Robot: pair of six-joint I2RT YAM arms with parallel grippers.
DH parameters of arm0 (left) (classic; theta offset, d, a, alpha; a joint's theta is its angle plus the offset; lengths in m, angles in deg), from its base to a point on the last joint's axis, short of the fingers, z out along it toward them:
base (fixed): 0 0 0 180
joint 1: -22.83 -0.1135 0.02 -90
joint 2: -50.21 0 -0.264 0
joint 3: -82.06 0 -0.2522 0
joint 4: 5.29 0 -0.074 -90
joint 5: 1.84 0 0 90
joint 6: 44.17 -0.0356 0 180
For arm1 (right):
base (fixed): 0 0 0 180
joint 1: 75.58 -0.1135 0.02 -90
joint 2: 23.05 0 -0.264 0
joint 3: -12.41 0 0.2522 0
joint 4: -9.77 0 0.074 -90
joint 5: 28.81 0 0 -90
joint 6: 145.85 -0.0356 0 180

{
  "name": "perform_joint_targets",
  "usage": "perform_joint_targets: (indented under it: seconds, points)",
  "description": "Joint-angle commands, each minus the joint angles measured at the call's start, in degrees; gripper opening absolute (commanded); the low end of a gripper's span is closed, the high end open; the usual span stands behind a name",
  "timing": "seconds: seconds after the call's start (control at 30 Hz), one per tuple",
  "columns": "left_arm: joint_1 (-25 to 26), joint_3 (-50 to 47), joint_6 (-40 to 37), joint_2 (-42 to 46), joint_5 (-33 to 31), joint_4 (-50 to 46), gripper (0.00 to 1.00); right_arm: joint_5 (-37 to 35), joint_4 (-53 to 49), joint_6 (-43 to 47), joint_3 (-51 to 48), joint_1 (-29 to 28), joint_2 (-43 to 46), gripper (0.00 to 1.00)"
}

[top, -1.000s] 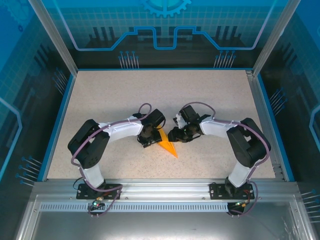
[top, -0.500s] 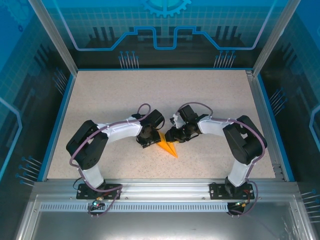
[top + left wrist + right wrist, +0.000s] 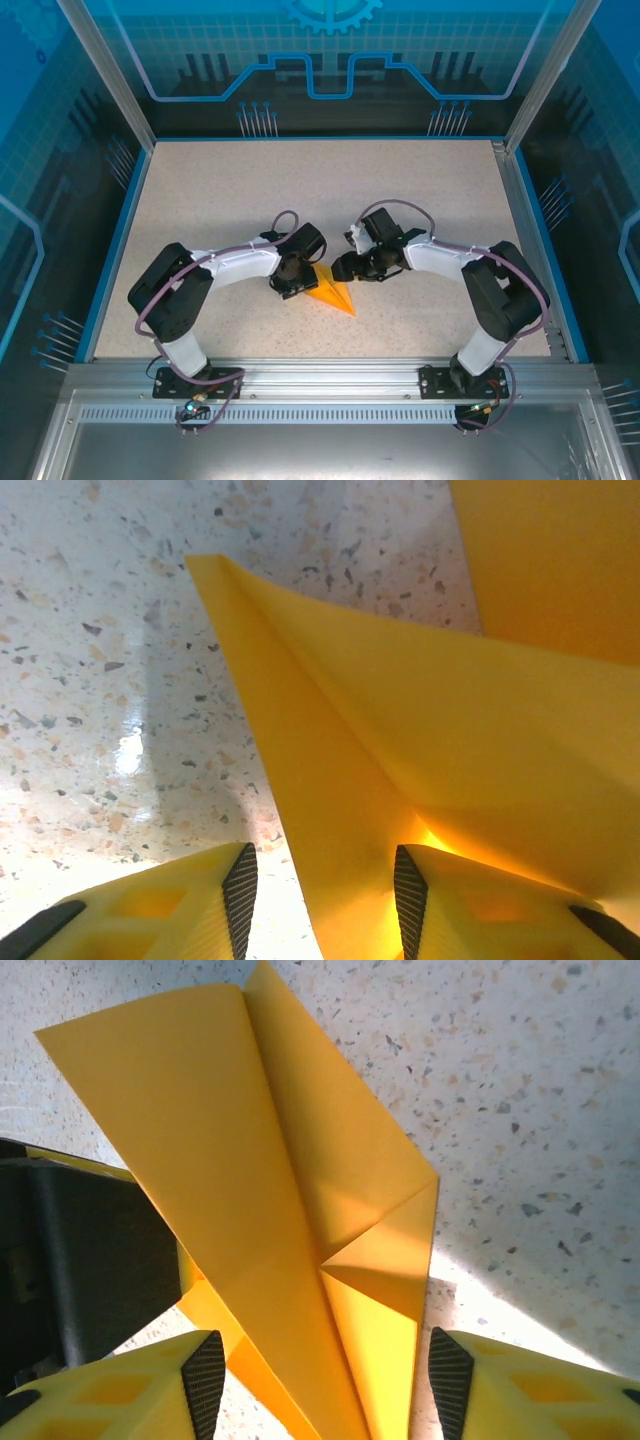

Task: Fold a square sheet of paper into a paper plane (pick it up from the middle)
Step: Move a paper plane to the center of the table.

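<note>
The sheet of paper [image 3: 332,294] is bright orange and folded into a pointed dart, a paper plane shape, lying on the speckled table between both grippers with its tip toward the near edge. My left gripper [image 3: 296,281] is at its left side. In the left wrist view the gripper [image 3: 323,895] is open around a raised flap of the paper [image 3: 400,740], which touches the right pad [image 3: 408,895]. My right gripper [image 3: 346,268] is at the paper's far right end. In the right wrist view it [image 3: 326,1385] is open wide over the folded paper [image 3: 260,1160], with both pads off it.
The speckled table [image 3: 200,200] is walled by blue panels and metal posts, with an aluminium rail [image 3: 320,375] along the near edge. The left gripper's dark body [image 3: 70,1260] sits close beside the paper in the right wrist view.
My right gripper has opened its jaws and shifted slightly. The paper now lies wider and flatter on the table. My left gripper has narrowed a little and shifted slightly to the left.
</note>
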Motion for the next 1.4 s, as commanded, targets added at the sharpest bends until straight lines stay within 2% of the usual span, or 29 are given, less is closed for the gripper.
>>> perform_joint_targets:
  seconds: [0.0, 0.1, 0.17, 0.3, 0.5, 1.03, 1.37]
  points:
    - [0.1, -0.6, 0.5, 1.7, -1.1, -0.4, 0.45, 3.0, -1.0, 1.3, 0.4, -0.8, -2.1, 0.63]
    - [0.1, -1.0, 0.8, 2.0, -1.0, 0.2, 0.45, 2.4, -0.6, 0.6, 0.4, -0.8, -3.6, 0.63]
    - [0.1, -1.0, 0.9, 2.0, -1.1, 0.1, 0.45, 5.0, 0.3, 0.6, 0.3, -0.8, -4.0, 0.61]
    - [0.1, -0.9, 0.7, 2.2, -1.5, -0.3, 0.45, 9.6, 2.6, 0.7, -0.8, -1.1, -2.4, 0.59]
    - [0.1, -1.5, 1.1, 2.4, -1.8, 0.1, 0.45, 11.4, 1.6, 3.9, -3.0, -2.2, 1.0, 0.59]
    - [0.1, -2.4, 1.4, 3.9, -1.8, 1.2, 0.46, -1.6, -4.4, 7.7, 1.9, -6.9, -2.8, 0.53]
    - [0.1, -4.5, 2.1, 6.8, -2.2, 2.3, 0.46, -4.8, -6.4, 9.3, 4.6, -8.7, -5.4, 0.48]
